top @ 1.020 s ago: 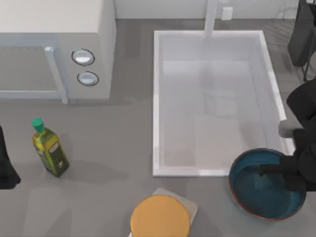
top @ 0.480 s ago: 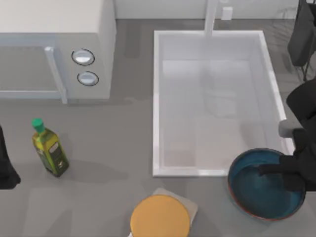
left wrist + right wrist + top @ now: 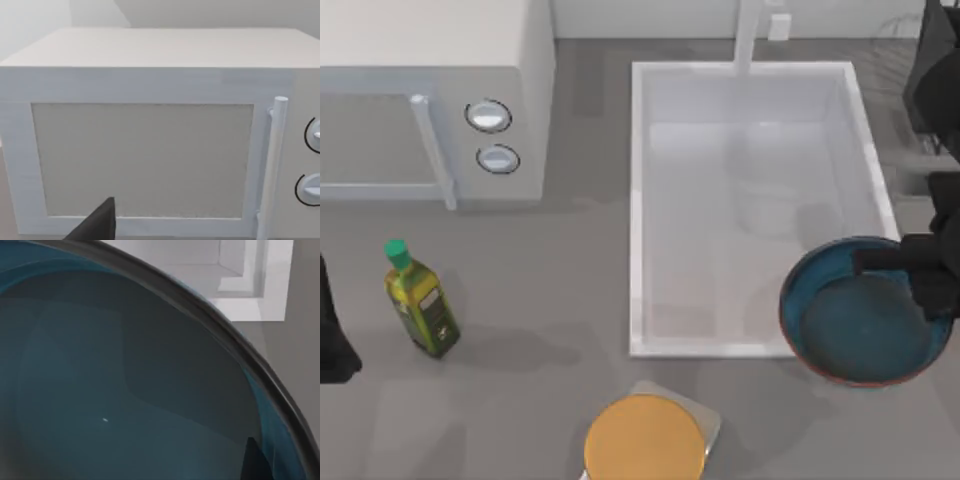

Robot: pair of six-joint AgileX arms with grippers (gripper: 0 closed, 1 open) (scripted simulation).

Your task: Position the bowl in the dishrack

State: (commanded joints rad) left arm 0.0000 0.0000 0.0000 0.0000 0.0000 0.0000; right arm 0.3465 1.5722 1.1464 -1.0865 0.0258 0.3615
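Note:
The teal-blue bowl [image 3: 850,330] with its reddish-brown rim hangs over the front right corner of the white sink. My right gripper [image 3: 868,263] is shut on the bowl's far rim, its dark arm reaching in from the right edge. The bowl's glossy inside [image 3: 125,390] is close up in the right wrist view, with a dark finger [image 3: 255,462] at its rim. The dishrack [image 3: 932,70] stands at the far right corner, a dark upright slab with thin wires beside it. My left arm [image 3: 332,335] is parked at the table's left edge.
The white sink basin [image 3: 640,200] fills the middle right, with a tap post behind it. A white microwave [image 3: 440,100] stands at the far left. An oil bottle [image 3: 420,300] stands at the left. An orange disc [image 3: 644,438] sits on a pad at the front.
My right gripper has lifted the bowl off the table and carried it toward the far side; it now overlaps the sink's front right corner.

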